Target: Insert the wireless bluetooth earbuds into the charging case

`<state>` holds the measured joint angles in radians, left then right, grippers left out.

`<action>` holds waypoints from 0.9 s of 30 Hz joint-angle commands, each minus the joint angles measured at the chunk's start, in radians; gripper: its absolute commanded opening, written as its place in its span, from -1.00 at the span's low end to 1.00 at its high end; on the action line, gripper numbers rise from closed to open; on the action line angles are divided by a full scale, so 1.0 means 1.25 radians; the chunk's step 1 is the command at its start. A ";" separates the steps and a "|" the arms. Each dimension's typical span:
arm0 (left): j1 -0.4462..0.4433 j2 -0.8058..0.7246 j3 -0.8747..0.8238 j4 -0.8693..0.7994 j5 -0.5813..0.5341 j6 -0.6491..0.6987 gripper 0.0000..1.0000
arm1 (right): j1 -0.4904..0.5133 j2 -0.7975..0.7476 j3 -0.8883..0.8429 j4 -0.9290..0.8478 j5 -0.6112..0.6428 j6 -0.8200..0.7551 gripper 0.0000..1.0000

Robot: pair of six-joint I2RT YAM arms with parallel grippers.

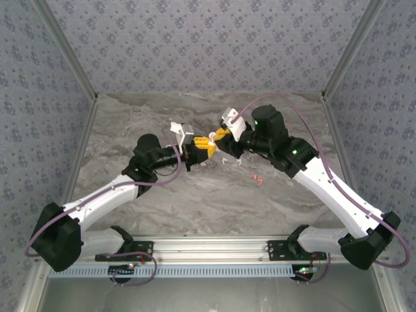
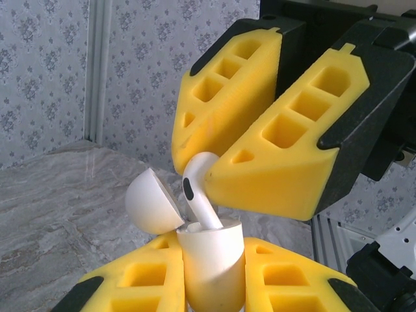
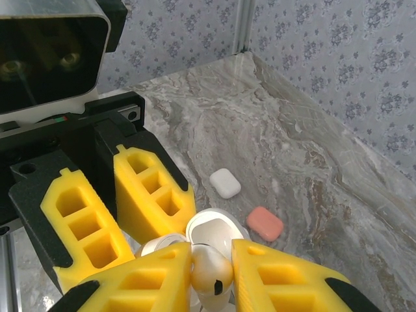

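Over the grey marble table (image 1: 195,201), the left gripper (image 2: 208,281) is clenched on a white charging case (image 2: 211,252) held upright, its lid (image 2: 151,203) swung open. The right gripper (image 2: 200,168) grasps one white earbud (image 2: 197,192), its stem pointing down into the mouth of the case. On the table lie small red-orange earbuds (image 1: 258,180) near the right arm, also a closed white case (image 3: 225,182) near a pink case (image 3: 264,223).

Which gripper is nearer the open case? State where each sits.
Left. The left gripper clamps the case itself; the right gripper holds an earbud whose stem dips into it.
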<state>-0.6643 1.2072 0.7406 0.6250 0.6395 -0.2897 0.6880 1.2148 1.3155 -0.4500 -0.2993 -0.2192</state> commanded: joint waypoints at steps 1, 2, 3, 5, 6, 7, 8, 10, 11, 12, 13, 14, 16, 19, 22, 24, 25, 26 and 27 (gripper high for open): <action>-0.008 -0.005 0.031 0.024 0.015 -0.002 -1.00 | 0.004 0.003 0.020 -0.028 -0.044 -0.010 -0.50; -0.008 -0.005 0.033 0.025 0.015 -0.001 -1.00 | 0.003 0.003 0.022 -0.031 -0.054 -0.009 -0.49; -0.008 -0.006 0.033 0.025 0.015 -0.002 -1.00 | -0.001 0.003 0.022 -0.035 -0.068 -0.006 -0.48; -0.008 -0.006 0.034 0.027 0.015 -0.002 -1.00 | -0.011 0.003 0.024 -0.041 -0.096 0.009 -0.45; -0.008 -0.006 0.035 0.028 0.016 -0.003 -1.00 | -0.021 0.003 0.025 -0.041 -0.119 0.020 -0.43; -0.009 -0.006 0.036 0.029 0.016 -0.003 -1.00 | -0.032 0.004 0.027 -0.041 -0.140 0.031 -0.40; -0.009 -0.006 0.036 0.030 0.017 -0.003 -1.00 | -0.039 0.003 0.031 -0.041 -0.153 0.040 -0.37; -0.010 -0.006 0.039 0.032 0.021 -0.004 -1.00 | -0.053 0.006 0.042 -0.049 -0.172 0.051 -0.24; -0.010 -0.006 0.040 0.031 0.022 -0.003 -1.00 | -0.058 0.006 0.049 -0.052 -0.179 0.056 -0.18; -0.010 -0.006 0.041 0.032 0.022 -0.003 -1.00 | -0.065 0.005 0.057 -0.053 -0.190 0.063 -0.10; -0.010 -0.006 0.043 0.031 0.023 -0.003 -1.00 | -0.072 0.003 0.065 -0.050 -0.205 0.070 -0.02; -0.010 -0.006 0.043 0.031 0.024 -0.003 -1.00 | -0.079 -0.001 0.069 -0.045 -0.214 0.077 0.01; -0.010 -0.005 0.043 0.032 0.024 -0.003 -1.00 | -0.099 -0.011 0.074 -0.030 -0.230 0.103 0.12; -0.010 -0.008 0.040 0.037 0.024 -0.008 -1.00 | -0.137 -0.031 0.067 -0.011 -0.249 0.148 0.24; -0.011 -0.012 0.037 0.044 0.023 -0.010 -1.00 | -0.186 -0.045 0.035 -0.005 -0.267 0.191 0.37; -0.010 -0.016 0.036 0.049 0.021 -0.013 -1.00 | -0.207 -0.045 0.018 -0.027 -0.268 0.200 0.37; -0.010 -0.018 0.036 0.051 0.021 -0.014 -1.00 | -0.209 -0.045 0.009 -0.039 -0.258 0.201 0.35; -0.011 -0.019 0.036 0.052 0.022 -0.015 -1.00 | -0.212 -0.045 -0.002 -0.047 -0.245 0.207 0.32; -0.011 -0.021 0.036 0.053 0.022 -0.015 -1.00 | -0.214 -0.045 -0.010 -0.050 -0.236 0.217 0.33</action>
<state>-0.6697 1.2060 0.7437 0.6331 0.6430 -0.2977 0.4271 1.1629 1.3365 -0.4759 -0.5915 -0.0051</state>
